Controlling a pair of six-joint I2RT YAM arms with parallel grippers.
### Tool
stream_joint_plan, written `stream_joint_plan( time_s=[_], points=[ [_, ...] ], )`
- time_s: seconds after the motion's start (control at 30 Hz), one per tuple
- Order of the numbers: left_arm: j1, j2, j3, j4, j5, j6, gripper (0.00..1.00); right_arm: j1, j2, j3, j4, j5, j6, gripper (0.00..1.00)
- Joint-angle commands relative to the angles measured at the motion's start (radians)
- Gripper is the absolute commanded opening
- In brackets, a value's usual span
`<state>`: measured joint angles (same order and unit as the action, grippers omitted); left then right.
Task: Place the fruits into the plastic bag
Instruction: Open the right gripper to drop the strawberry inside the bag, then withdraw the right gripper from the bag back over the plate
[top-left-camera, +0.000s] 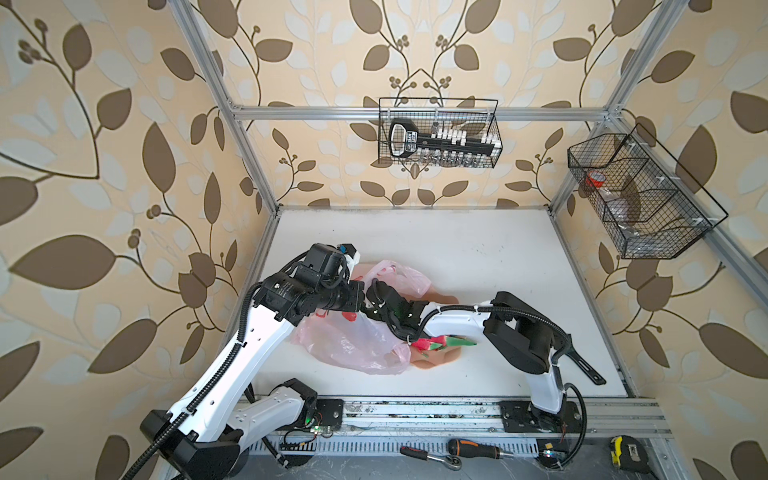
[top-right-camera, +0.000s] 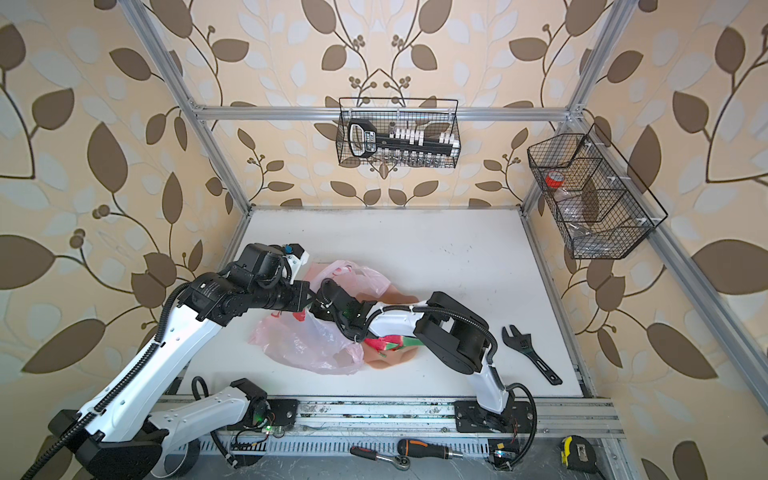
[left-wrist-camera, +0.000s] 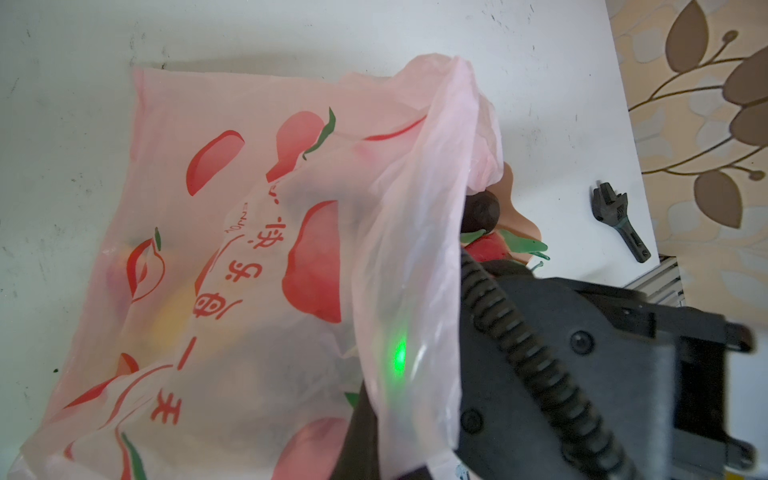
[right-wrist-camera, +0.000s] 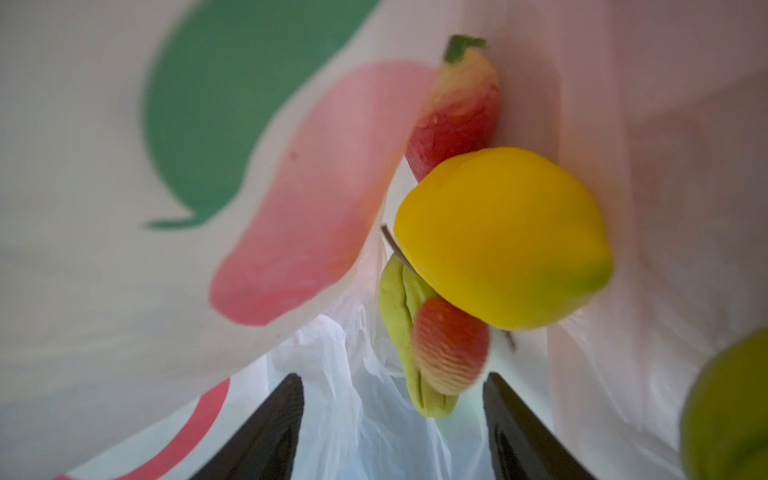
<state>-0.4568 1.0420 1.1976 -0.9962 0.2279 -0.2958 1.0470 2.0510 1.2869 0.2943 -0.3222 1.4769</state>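
The pink plastic bag (top-left-camera: 349, 345) lies on the white table, and my left gripper (left-wrist-camera: 386, 457) is shut on its raised rim. My right gripper (right-wrist-camera: 390, 382) is inside the bag, open and holding nothing. Just past its fingertips (right-wrist-camera: 270, 428) lie a yellow lemon (right-wrist-camera: 503, 237), a red strawberry-like piece (right-wrist-camera: 457, 120) and a green star fruit with a red piece (right-wrist-camera: 451, 345) against it. A second green fruit (right-wrist-camera: 731, 411) is at the frame's edge. Outside, the dragon fruit (top-left-camera: 436, 344) and a dark plum (left-wrist-camera: 480, 212) rest on the peach plate (top-left-camera: 446, 359). In both top views the right fingers are hidden.
A black wrench (top-right-camera: 530, 353) lies on the table to the right of the right arm. Two wire baskets (top-left-camera: 440, 133) (top-left-camera: 640, 199) hang on the back and right walls. Hand tools (top-left-camera: 473, 451) lie on the front rail.
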Motion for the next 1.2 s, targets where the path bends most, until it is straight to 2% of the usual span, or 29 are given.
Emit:
stream_joint_plan(
  time_s=[0.0,0.33,0.83,1.17],
  points=[
    [0.004,-0.001,0.036,0.017,-0.002,0.015,0.0,0.004,-0.006,0.015,-0.024,0.001,-0.003,0.7],
    [0.004,-0.01,0.03,0.001,-0.037,0.015,0.0,0.004,-0.094,0.009,-0.115,0.024,-0.088,0.75],
    [0.004,-0.031,0.019,-0.016,-0.073,0.013,0.0,0.004,-0.352,-0.083,-0.384,0.118,-0.296,0.83],
    [0.004,-0.045,0.012,-0.023,-0.069,0.018,0.0,0.008,-0.5,-0.169,-0.492,0.161,-0.363,0.88]
  ],
)
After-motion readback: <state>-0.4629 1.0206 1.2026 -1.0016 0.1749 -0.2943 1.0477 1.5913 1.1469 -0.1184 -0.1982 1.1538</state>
